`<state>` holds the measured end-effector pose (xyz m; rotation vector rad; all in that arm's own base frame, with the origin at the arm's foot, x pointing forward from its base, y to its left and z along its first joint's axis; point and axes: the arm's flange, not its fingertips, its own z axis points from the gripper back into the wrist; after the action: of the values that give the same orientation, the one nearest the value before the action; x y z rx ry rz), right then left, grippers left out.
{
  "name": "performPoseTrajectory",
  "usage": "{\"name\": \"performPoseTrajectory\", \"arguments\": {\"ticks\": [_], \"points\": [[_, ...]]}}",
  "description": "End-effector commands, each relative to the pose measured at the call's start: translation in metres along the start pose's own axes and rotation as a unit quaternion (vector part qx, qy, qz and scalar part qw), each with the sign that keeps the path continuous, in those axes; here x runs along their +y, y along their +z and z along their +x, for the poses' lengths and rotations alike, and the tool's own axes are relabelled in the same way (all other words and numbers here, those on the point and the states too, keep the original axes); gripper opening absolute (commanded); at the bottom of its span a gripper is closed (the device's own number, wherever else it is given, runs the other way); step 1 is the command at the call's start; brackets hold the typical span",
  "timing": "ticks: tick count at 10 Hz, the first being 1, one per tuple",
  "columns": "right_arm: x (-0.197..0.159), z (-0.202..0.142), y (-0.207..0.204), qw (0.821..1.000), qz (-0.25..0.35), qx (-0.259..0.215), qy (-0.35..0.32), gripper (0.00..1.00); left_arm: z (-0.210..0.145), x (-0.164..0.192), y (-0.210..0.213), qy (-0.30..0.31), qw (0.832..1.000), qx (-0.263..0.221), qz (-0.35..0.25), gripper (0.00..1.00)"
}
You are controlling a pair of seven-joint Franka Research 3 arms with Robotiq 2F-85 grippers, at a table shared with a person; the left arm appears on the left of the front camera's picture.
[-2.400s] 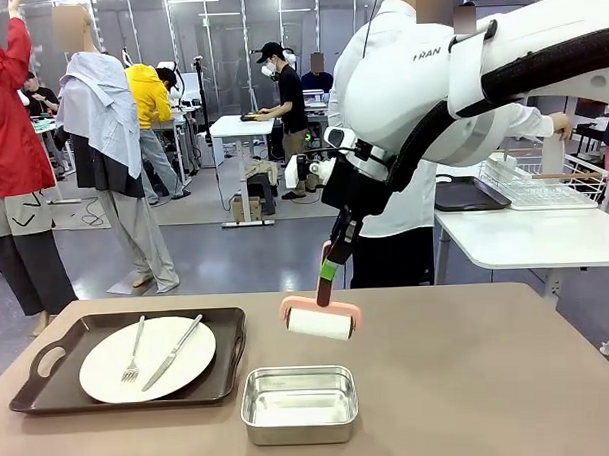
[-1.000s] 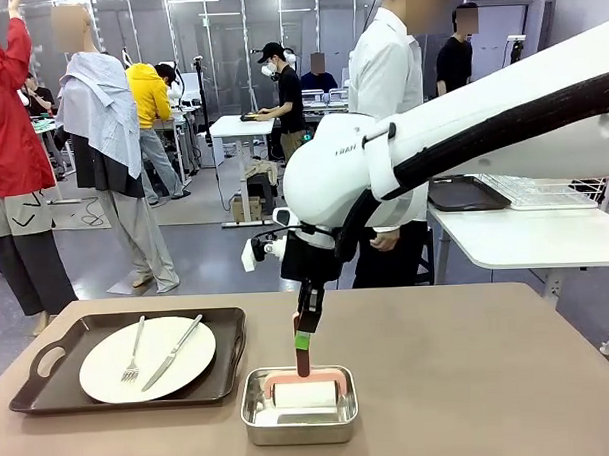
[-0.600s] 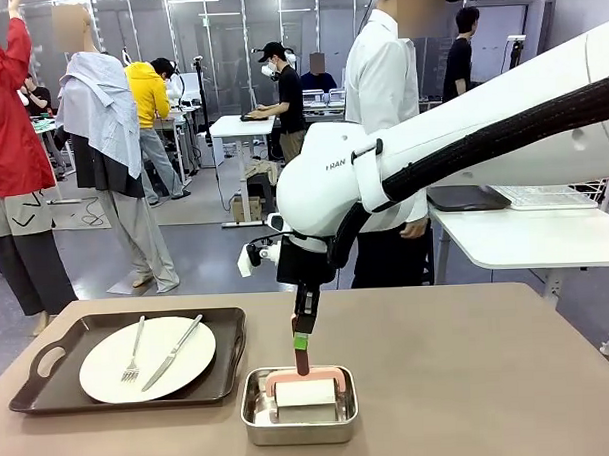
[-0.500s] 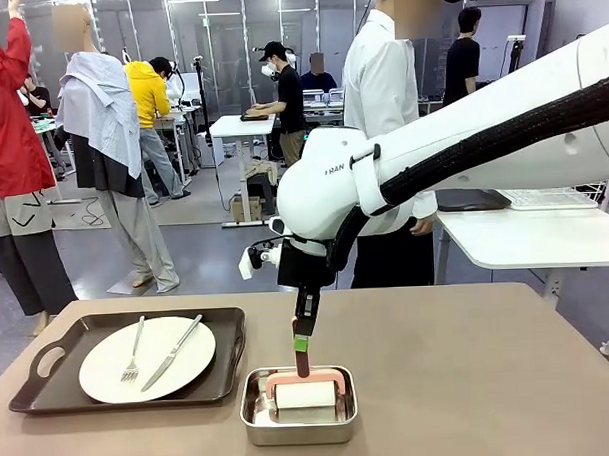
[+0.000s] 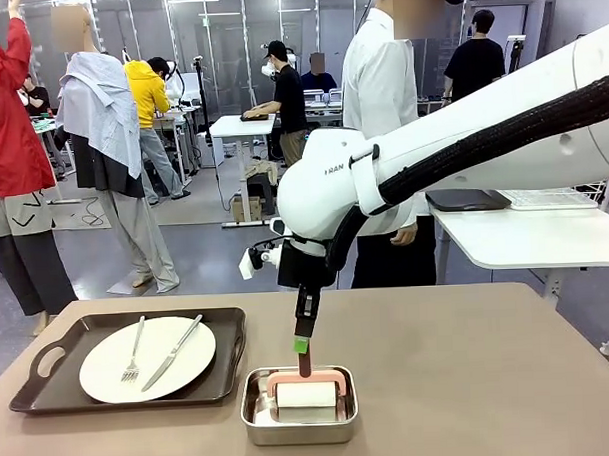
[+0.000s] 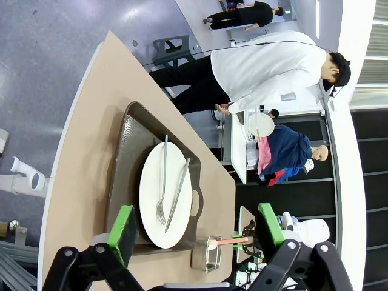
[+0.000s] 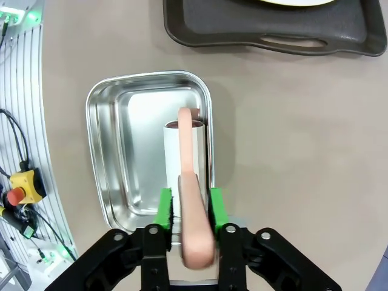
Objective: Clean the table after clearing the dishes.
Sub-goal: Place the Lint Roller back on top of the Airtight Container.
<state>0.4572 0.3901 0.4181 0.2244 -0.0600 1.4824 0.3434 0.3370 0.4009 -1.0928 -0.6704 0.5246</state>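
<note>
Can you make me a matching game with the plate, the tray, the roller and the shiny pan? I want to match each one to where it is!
Things:
1. round white plate
2. dark brown handled tray
3. pink-handled white roller
4. shiny steel pan

Places:
A. resting inside the pan
B. straight on the brown tabletop, right of the tray
C. carrying a steel fork and knife
D. right under the plate

Pairs: 1-C, 2-D, 3-A, 4-B.
</note>
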Motion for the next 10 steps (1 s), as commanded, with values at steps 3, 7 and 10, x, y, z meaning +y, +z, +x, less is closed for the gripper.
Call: {"name": "performPoseTrajectory", "arguments": {"ticks": [3,7,10], "points": [[0.004,0.002,0.009,1.000,-0.016,0.001,-0.003,1.00,-0.001,0.000,0.003,0.000,1.000,0.000,-0.005,1.00],[0.002,0.000,0.020,1.000,-0.025,0.000,-0.008,1.00,-0.001,0.000,0.003,0.000,1.000,0.000,-0.005,1.00],[-0.003,0.000,0.020,1.000,-0.017,-0.009,0.000,1.00,-0.001,0.000,0.003,0.000,1.000,0.000,-0.005,1.00]]}}
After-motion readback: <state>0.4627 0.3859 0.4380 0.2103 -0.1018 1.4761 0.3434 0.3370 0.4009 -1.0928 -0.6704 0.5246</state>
